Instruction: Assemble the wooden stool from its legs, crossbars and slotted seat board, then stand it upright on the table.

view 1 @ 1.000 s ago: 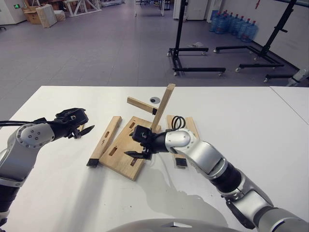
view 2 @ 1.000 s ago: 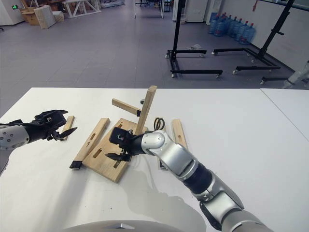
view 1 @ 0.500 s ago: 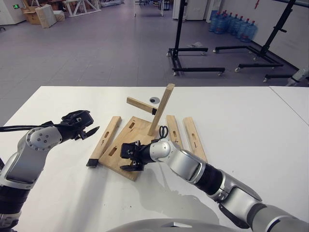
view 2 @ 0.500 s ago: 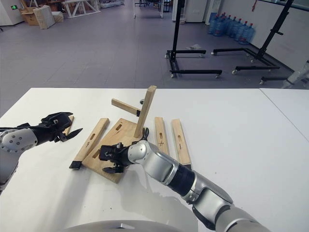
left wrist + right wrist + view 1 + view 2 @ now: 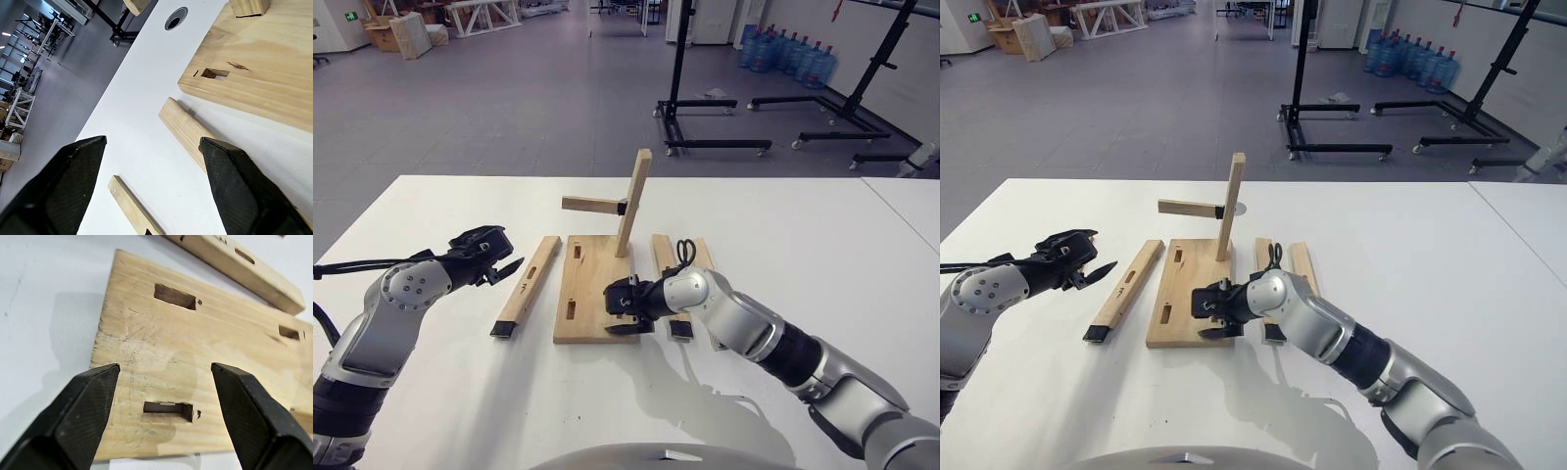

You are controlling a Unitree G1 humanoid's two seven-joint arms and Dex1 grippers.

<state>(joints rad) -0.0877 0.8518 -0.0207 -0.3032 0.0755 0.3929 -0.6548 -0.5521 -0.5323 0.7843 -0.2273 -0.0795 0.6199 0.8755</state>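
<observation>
The right end effector [image 5: 621, 317] hovers, fingers spread wide, over the near right corner of the seat board [image 5: 587, 289], which lies flat on the counter [image 5: 822, 245]. Beyond it, at the board's far end, an upright leg [image 5: 633, 201] stands in a slot with a crossbar [image 5: 590, 205] jutting sideways. Two legs [image 5: 664, 257] lie just to the right of the board.

The left end effector [image 5: 506, 271], also wide open, holds nothing. A loose leg [image 5: 527, 284] lies between it and the board.

The risk, as I judge it, is that any shove or lift at the board's corner rocks the leg, which is seated at one end only, and the overhanging crossbar tips it out.

The right wrist view shows the near slot [image 5: 168, 411] between the fingers. The left wrist view shows a thin stick [image 5: 132, 208] on the counter.
</observation>
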